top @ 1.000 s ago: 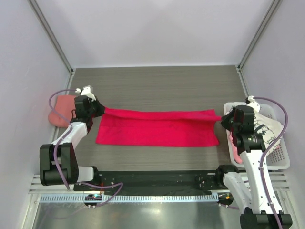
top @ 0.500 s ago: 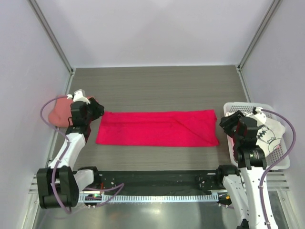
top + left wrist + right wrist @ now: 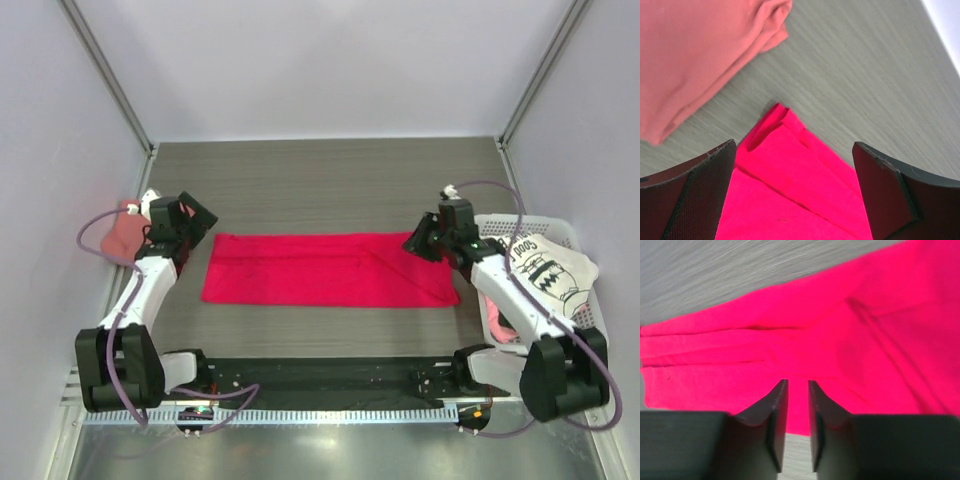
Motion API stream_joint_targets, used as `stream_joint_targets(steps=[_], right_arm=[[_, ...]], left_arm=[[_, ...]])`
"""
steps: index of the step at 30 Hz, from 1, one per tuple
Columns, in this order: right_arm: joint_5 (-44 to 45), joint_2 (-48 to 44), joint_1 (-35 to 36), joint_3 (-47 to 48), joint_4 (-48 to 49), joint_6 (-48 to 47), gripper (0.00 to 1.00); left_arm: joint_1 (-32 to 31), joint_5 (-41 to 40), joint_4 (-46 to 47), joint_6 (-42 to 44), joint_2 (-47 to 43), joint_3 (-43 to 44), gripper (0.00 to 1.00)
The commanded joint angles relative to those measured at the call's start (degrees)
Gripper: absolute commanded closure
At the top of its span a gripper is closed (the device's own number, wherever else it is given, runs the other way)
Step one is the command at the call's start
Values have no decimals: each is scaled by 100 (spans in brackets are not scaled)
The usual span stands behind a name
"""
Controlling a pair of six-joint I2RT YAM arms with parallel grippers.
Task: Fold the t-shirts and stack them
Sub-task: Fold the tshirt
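Basket (image 3: 592,346), white mesh, sits outboard of the right gripper (image 3: 421,245), on the far side of that arm's forearm. In it: white t-shirt with black print (image 3: 545,270) heaped on top, a pink cloth (image 3: 496,322) showing under it at the near edge.

Crimson t-shirt (image 3: 325,270) lies flat on the table (image 3: 330,175) as a long folded band between the two grippers. Right gripper hangs over the band's right end, fingers (image 3: 774,415) drawn to a narrow slit, nothing pinched in it; the layered folds show below.

Left gripper (image 3: 795,170) is spread wide and empty, with the band's left corner just beneath and between the pads. Salmon-pink t-shirt (image 3: 695,55), bunched, lies just outboard of this gripper, near the crimson corner but apart from it, bare wood grain between.
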Motion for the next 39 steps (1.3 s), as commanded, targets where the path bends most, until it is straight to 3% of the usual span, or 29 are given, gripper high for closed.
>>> stream_joint_targets(steps=[1, 3, 6, 12, 19, 29, 33, 38, 39], right_arm=[[242, 658, 748, 640, 679, -23, 74], [462, 1263, 926, 1008, 705, -41, 85], [700, 1975, 1128, 1447, 758, -154, 92], [700, 3154, 1252, 2231, 644, -409, 95], [700, 3736, 1462, 2232, 635, -515, 95], [473, 3228, 2182, 1109, 697, -401, 97], [480, 2132, 2254, 440, 714, -287, 96], [1130, 1355, 2201, 245, 486, -234, 90], [1444, 1311, 2140, 280, 364, -234, 89]], left_arm=[[28, 164, -276, -494, 243, 162, 2], [10, 322, -276, -538, 349, 189, 4], [-165, 446, -268, -644, 472, 215, 6], [-1437, -37, -294, -592, 481, 347, 7], [-2353, 120, -364, -732, 1008, 1014, 7], [-3540, 33, -329, -302, 2773, 2691, 7], [-3804, 419, -390, -91, 3442, 3405, 7], [-4216, 622, -58, 68, 3865, 3599, 11], [-4278, 891, 213, 94, 3891, 3538, 16]])
